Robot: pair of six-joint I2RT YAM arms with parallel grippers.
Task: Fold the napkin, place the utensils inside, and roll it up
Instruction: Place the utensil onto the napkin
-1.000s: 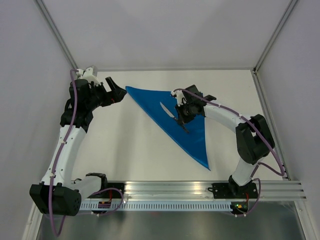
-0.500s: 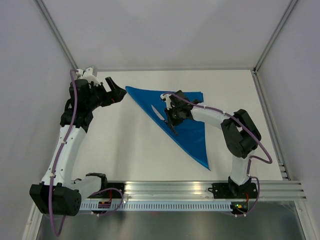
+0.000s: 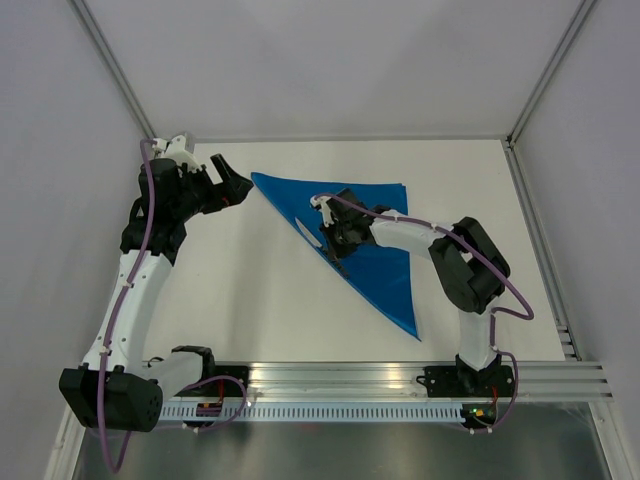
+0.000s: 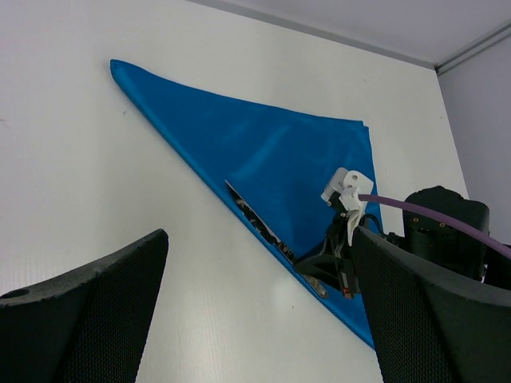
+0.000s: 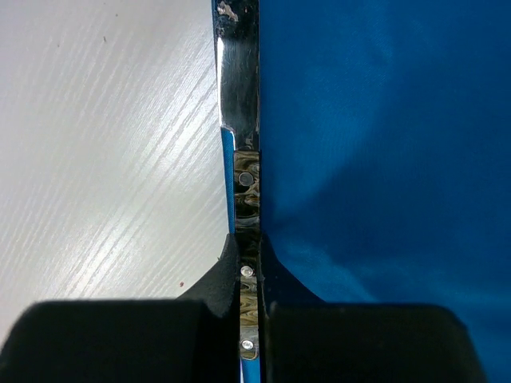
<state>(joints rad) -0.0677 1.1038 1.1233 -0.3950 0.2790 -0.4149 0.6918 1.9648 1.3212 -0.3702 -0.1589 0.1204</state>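
The bright blue napkin (image 3: 372, 242) lies folded into a triangle on the white table; it also shows in the left wrist view (image 4: 263, 152) and the right wrist view (image 5: 383, 159). The knife (image 5: 243, 152), with a dark riveted handle and silvery blade, lies along the napkin's long folded edge; it also shows in the left wrist view (image 4: 259, 223). My right gripper (image 3: 333, 240) is shut on the knife's handle, low over the cloth edge (image 5: 249, 275). My left gripper (image 3: 232, 186) is open and empty, off the napkin's far left corner (image 4: 255, 319).
White walls with metal corner posts close in the table on three sides. A metal rail (image 3: 400, 385) with the arm bases runs along the near edge.
My right gripper has carried the knife leftward across the napkin, from its middle to its long folded edge. The left arm has not moved.
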